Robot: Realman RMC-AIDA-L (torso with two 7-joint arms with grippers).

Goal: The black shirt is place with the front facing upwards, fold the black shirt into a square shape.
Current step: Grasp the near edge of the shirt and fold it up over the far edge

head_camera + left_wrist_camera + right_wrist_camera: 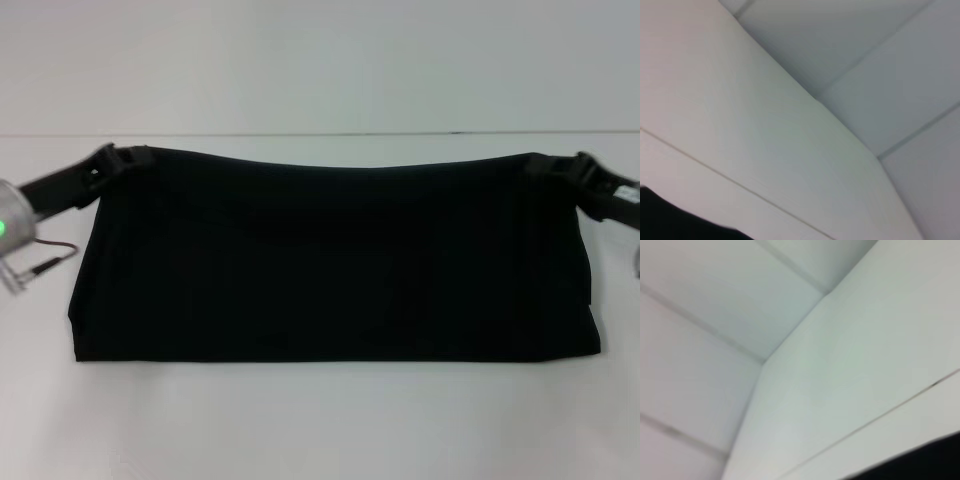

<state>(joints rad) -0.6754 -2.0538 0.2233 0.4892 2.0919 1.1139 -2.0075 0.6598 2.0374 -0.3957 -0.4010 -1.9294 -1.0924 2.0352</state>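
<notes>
The black shirt (335, 265) lies across the white tabletop (320, 430) as a wide, low band, its near edge resting flat and straight, its far edge drawn taut between the two arms and sagging slightly at the middle. The left gripper (120, 160) sits at the far left corner of the cloth and the right gripper (552, 165) at the far right corner; each appears closed on its corner, since the fabric peaks up toward both and hangs between them. Holding the two corners well apart keeps the edge stretched, so the layer stays smooth and does not bunch while it is carried over the rest of the garment. No chest print or neck label shows, which suggests the shirt is already doubled over and a lengthwise fold is in hand; narrowing the band toward a square is judged still to come. The wrist views show only pale walls and tabletop, with a dark sliver of cloth at one edge of each.
</notes>
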